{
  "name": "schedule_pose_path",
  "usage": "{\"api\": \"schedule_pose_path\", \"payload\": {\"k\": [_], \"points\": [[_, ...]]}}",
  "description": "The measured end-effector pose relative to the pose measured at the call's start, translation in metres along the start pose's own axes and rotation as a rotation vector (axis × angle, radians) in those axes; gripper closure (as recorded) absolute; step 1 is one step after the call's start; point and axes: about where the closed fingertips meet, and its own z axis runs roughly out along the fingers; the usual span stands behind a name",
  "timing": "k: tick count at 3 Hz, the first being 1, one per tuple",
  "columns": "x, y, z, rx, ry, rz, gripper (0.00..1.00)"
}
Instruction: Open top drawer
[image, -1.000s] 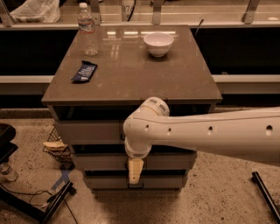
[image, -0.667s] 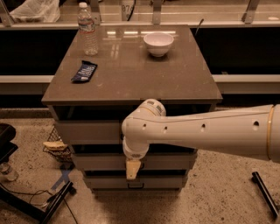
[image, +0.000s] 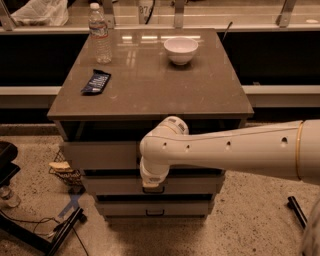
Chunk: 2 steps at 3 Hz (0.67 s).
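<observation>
Your gripper hangs before three stacked light grey drawers; you cannot tell its state. The wide top drawer sits under the brown tabletop, which carries one clear plastic bottle, one white bowl and one dark blue packet.

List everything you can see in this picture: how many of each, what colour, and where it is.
Cabinet: one, brown top, centre of view.
Top drawer: one, light grey, just under the top; handle hidden by the arm.
Lower drawers: two, light grey, stacked beneath it.
Bottle: one, clear, back left of the top.
Bowl: one, white, back of the top, right of centre.
Packet: one, dark blue, left side of the top.
Bag: one, pale plastic, ledge behind, top left.
Basket: one, wire, floor left of the cabinet.
Tape: blue, floor at lower left.
Arm: one, white, extends from the right across the drawer fronts.
Gripper: one, pale, below the wrist, in front of the drawers.
</observation>
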Motion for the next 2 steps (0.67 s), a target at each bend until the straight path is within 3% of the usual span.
{"api": "schedule_pose_path", "payload": {"k": [1, 2], "points": [[-0.0001, 0.0, -0.0003, 0.0, 0.0, 0.0, 0.96], [-0.0002, -0.0001, -0.001, 0.0, 0.0, 0.0, 1.0]]}}
